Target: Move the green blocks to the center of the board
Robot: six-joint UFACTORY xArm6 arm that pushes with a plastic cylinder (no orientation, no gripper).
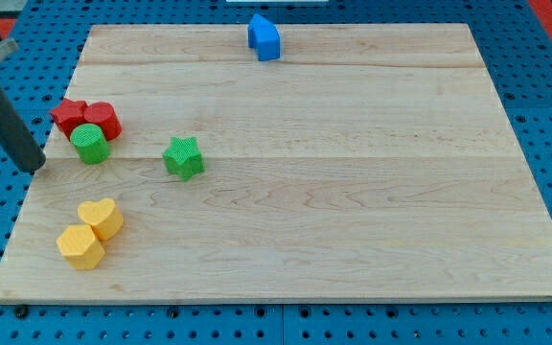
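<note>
The tip (34, 168) sits at the board's (353, 192) left edge, just left of the green cylinder (90, 144) and a little below it. The arm carries no jaws at all, only the bare rod, so nothing can be clamped; every move has to be a push.

The green cylinder stands near the view's left, touching the red blocks (86, 118) that crowd it from above. The green star (184, 157) lies apart to its right, still well left of the board's center. Two yellow blocks (90, 233) rest lower left, touching each other, and two blue blocks sit near the top edge.

Both green pieces look like small, rigid, light blocks that should slide easily on the smooth wood. That lightness probably cuts both ways: a push off their midline would likely spin them or let them slip sideways off the rod. The cylinder's round wall gives no flat face, so contact should be made squarely on its left side, in line with the board's center. The star's points may catch the rod and turn it; pressing into a notch between two points seems steadier.

The reds are a risk, since a push angled upward could drag them along with the cylinder.
</note>
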